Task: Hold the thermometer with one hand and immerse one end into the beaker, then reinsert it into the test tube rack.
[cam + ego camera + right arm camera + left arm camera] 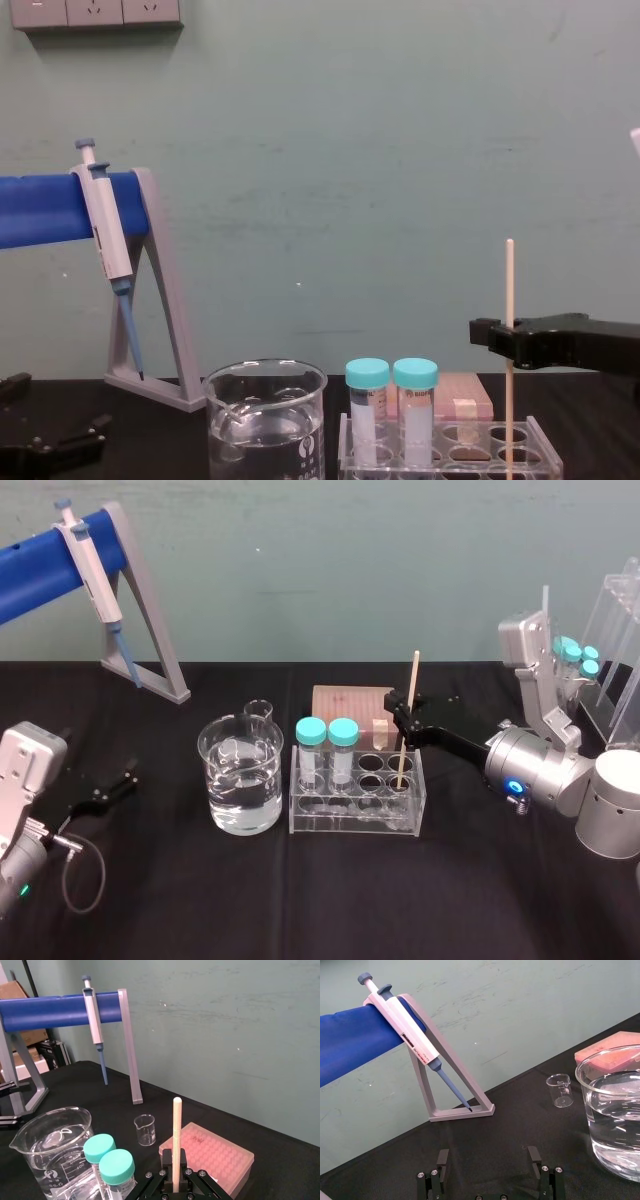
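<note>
One thin thermometer (pixel 413 680) stands upright in a right-end hole of the test tube rack (pixel 350 825), and my right claw (pixel 404 716) is pinched narrow on it about halfway up. I'd judge letting go best, opening that claw to leave the thermometer standing in the rack. My left claw (pixel 112 786) lies wide open, well to the left.

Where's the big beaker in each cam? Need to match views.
Head: beaker left of centre, beside the rack.
Left wrist: beaker by the small cup, past left gripper.
Right wrist: beaker beside capped tubes; right gripper holds thermometer.
Chest: beaker bottom, left of centre.
Shared: pipette on blue stand.
</note>
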### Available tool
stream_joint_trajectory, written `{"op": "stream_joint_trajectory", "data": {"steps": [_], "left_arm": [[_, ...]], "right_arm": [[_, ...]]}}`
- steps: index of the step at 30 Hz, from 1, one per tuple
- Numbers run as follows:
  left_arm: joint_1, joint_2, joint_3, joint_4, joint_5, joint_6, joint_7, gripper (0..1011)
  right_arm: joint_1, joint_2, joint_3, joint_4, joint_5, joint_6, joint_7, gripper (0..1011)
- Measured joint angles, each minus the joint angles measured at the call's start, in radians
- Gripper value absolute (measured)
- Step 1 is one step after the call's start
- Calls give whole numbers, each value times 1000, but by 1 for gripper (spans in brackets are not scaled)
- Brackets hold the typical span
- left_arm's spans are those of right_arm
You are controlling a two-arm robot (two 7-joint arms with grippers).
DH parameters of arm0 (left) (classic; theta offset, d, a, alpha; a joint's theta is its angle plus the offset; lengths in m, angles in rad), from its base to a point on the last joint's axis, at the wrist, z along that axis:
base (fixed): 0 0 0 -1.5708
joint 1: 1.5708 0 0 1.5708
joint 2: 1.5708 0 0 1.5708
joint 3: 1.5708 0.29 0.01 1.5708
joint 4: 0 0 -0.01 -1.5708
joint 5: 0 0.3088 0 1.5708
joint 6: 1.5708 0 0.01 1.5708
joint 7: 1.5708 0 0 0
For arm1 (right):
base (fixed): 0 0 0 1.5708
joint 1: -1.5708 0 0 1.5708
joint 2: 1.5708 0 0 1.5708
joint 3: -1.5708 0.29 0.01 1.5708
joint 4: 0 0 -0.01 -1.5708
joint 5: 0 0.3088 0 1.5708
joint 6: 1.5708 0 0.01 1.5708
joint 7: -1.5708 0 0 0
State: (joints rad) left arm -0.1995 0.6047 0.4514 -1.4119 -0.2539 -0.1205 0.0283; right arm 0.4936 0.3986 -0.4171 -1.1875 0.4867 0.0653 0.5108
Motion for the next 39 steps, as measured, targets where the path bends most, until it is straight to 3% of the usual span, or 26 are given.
{"op": "stream_joint_trajectory", "data": {"steps": [14, 39], "left_arm": [[0, 0, 0, 0, 0, 0, 0, 1004], [0, 0, 0, 0, 0, 0, 0, 1004]], "right_arm": [[-4, -13, 8, 21, 1, 8, 6, 86], [-14, -15, 23, 5, -5, 17, -6, 881]]}}
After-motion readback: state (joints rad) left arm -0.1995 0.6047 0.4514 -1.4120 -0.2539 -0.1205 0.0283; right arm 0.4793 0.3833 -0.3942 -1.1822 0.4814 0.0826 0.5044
